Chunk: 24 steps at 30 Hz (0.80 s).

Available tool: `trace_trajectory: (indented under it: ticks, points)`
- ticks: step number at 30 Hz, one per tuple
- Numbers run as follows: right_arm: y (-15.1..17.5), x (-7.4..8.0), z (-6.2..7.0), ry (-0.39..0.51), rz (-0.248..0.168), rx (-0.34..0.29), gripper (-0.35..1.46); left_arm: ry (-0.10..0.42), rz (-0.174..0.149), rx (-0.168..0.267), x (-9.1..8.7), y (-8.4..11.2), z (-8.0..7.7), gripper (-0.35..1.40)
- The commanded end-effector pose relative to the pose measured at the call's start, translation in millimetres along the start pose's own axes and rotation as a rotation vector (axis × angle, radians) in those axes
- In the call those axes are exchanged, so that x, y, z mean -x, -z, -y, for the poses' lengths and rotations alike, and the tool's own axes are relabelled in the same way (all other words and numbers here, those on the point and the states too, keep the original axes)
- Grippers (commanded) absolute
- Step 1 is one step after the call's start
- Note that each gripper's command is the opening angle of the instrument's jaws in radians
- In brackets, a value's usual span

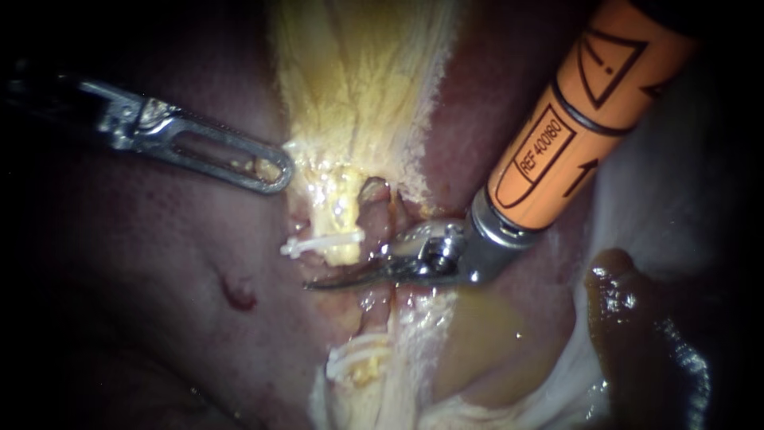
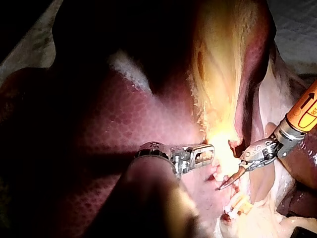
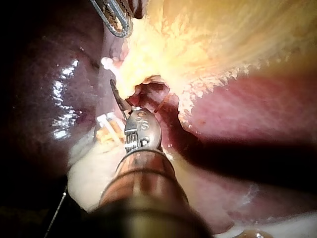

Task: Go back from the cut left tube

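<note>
The cut left tube shows as a yellow upper stump (image 1: 342, 231) with a white clip (image 1: 322, 241) across it. Its lower stump (image 1: 362, 368) carries white clips (image 1: 354, 350). My right instrument (image 1: 318, 283) comes in on an orange shaft. Its curved jaws lie shut across the gap between the two stumps, tip pointing left. A pinkish tube (image 1: 374, 203) stands just right of the upper stump. My left instrument (image 1: 274, 169) is shut on the edge of the gallbladder's yellow tissue (image 1: 358, 80), above the upper stump. The wrist views show the curved tip (image 2: 224, 186) (image 3: 114, 88) near the clips (image 3: 106, 124).
Dark red liver (image 1: 159, 279) fills the left, with a small red spot (image 1: 239, 295). Yellow-brown fluid (image 1: 477, 334) pools under the right instrument's wrist. A dark brown glistening mass (image 1: 629, 310) lies at the lower right.
</note>
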Motion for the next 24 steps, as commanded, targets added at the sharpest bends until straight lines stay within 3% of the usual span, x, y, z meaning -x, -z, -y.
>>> trace_trajectory:
  ticks: [1,6,7,9,10,14,17,24]
  points:
    - [0.0,0.0,0.0,0.000,0.001,0.000,-0.35,0.000,0.000,0.000,0.0,0.0,0.0,-0.35]
    - [-0.2,0.1,0.1,0.002,-0.003,-0.010,-0.35,0.000,0.000,0.000,0.0,0.0,0.0,-0.35]
    - [-0.3,0.1,0.1,0.002,-0.003,-0.010,-0.25,0.000,0.000,0.000,0.0,0.0,0.0,-0.35]
    - [-0.5,0.0,0.0,0.002,-0.002,-0.011,0.56,0.000,0.000,0.000,0.0,0.0,0.0,-0.35]
    - [-0.6,0.0,0.0,0.002,-0.002,-0.010,0.76,0.000,0.000,0.000,0.0,0.0,0.0,-0.35]
    - [-1.0,0.1,0.1,0.004,-0.008,-0.010,1.16,0.000,-0.001,0.000,0.0,0.0,-0.1,-0.35]
    - [-1.3,-0.1,0.4,0.004,-0.029,-0.004,1.31,0.000,-0.001,0.000,0.0,0.0,-0.1,-0.35]
    - [-1.2,-0.2,1.2,0.010,-0.045,-0.001,1.41,-0.001,-0.001,-0.001,0.0,0.0,-0.2,-0.35]
